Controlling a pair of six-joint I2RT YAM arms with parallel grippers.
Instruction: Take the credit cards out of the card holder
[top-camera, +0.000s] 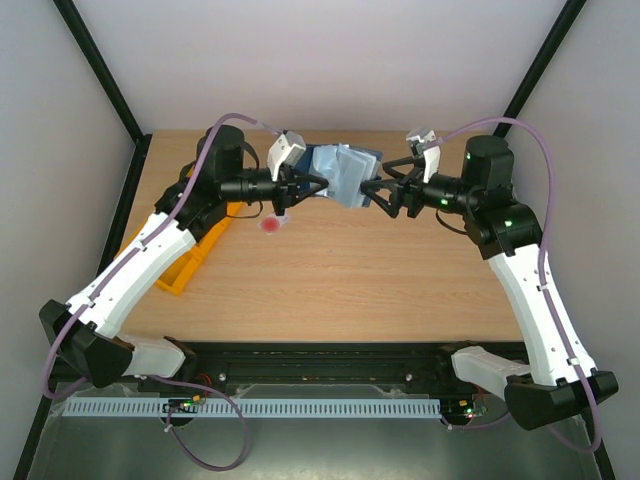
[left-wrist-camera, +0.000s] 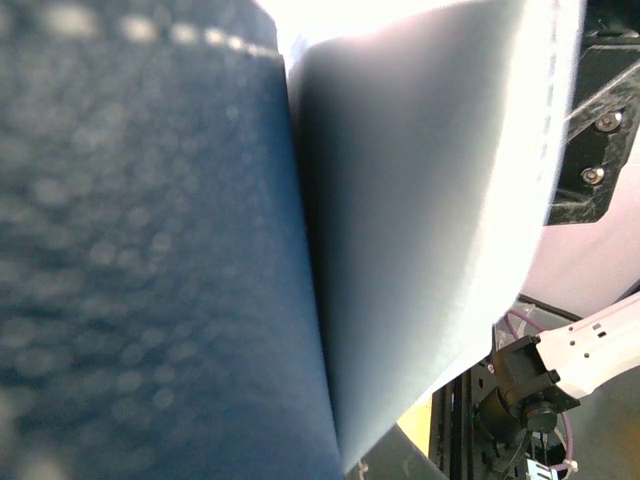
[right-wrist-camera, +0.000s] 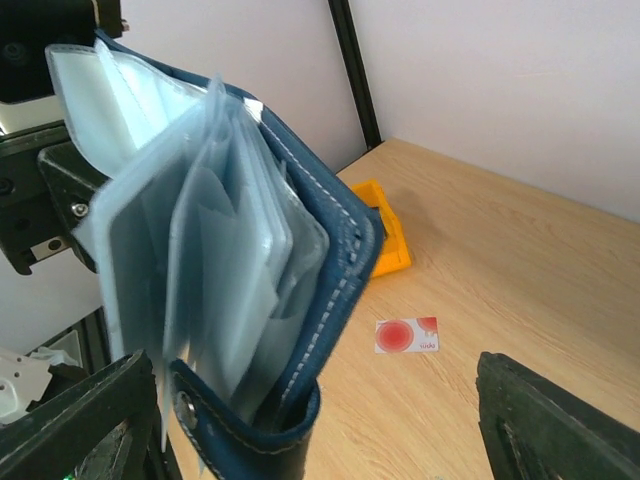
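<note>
Writing: white card (right-wrist-camera: 407, 335) is showing a red round mark; its print is too small for reading.
Card holder (top-camera: 340, 172): hanging open at 12 o'clock over the table (top-camera: 350, 280), long axis running 9-to-3, clear sleeves fanning toward 3.
Left gripper (top-camera: 308, 186): I am clamping its navy cover.
Right gripper (top-camera: 372, 190): I am holding my jaws wide apart, just beside the sleeves.

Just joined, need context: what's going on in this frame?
The left pincer is shut on the card holder, holding it up with its clear sleeves fanned open. The right pincer is open beside those sleeves, gripping nothing. One white card with a red mark lies on the table; no other card shows.
</note>
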